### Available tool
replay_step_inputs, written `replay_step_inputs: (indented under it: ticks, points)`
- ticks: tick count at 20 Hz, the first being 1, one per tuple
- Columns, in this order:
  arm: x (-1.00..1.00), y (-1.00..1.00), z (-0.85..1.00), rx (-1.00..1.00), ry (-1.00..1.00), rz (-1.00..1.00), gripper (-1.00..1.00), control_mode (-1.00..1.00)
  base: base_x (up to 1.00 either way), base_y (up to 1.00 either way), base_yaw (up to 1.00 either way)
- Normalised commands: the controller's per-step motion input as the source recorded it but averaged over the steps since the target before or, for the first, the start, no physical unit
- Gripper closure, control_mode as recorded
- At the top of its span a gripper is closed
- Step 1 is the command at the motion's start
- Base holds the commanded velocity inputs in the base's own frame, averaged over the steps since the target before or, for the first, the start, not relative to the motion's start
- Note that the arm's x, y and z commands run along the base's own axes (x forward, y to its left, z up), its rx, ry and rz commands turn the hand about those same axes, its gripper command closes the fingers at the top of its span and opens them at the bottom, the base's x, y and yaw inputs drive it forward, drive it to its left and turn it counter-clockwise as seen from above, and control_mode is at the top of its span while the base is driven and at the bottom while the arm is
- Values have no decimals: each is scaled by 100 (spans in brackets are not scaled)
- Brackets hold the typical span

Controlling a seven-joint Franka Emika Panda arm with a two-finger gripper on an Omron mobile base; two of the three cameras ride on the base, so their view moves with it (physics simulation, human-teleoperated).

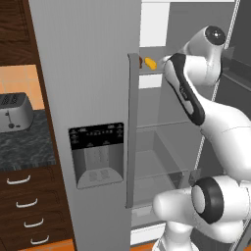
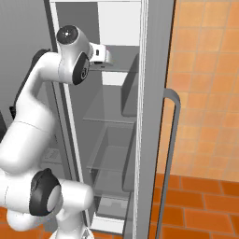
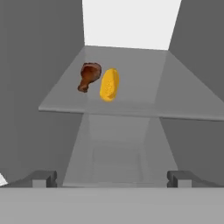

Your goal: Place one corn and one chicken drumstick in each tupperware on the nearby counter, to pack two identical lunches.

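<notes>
A glossy brown chicken drumstick (image 3: 89,75) and a yellow corn (image 3: 109,84) lie side by side on the left part of a glass fridge shelf (image 3: 175,105). The drumstick is to the left of the corn. Both also show small on the upper shelf in the left base view, corn (image 1: 150,63) and drumstick (image 1: 140,62). My gripper (image 3: 112,179) is open and empty, held in front of the shelf edge and a little above it, short of the food. The dark speckled counter (image 1: 24,142) lies to the left of the fridge. The tupperware is out of view.
The closed fridge door (image 1: 93,73), with a dispenser panel (image 1: 96,154) and a long handle (image 1: 131,132), stands between counter and open compartment. A silver toaster (image 1: 14,112) sits on the counter above wooden drawers (image 1: 24,211). Lower glass shelves (image 2: 112,119) sit below. An orange tiled wall (image 2: 205,93) is right.
</notes>
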Motion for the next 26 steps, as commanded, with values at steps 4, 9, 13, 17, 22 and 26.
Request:
replay_step_inputs:
  ticks: [4, 9, 13, 17, 22, 26]
  points:
    - [98, -25, 0, 3, 0, 5, -100, -100, 0, 0, 0]
    - [66, 0, -21, 0, 0, 0, -100, -100, 0, 0, 0]
    - [66, 2, -44, 0, 0, 0, -100, -100, 0, 0, 0]
    - [79, 1, -3, 2, 0, 0, -100, -100, 0, 0, 0]
    - [68, 5, 0, 1, 7, 0, -100, -100, 0, 0, 0]
    - [48, 2, 0, 1, 7, 0, -100, -100, 0, 0, 0]
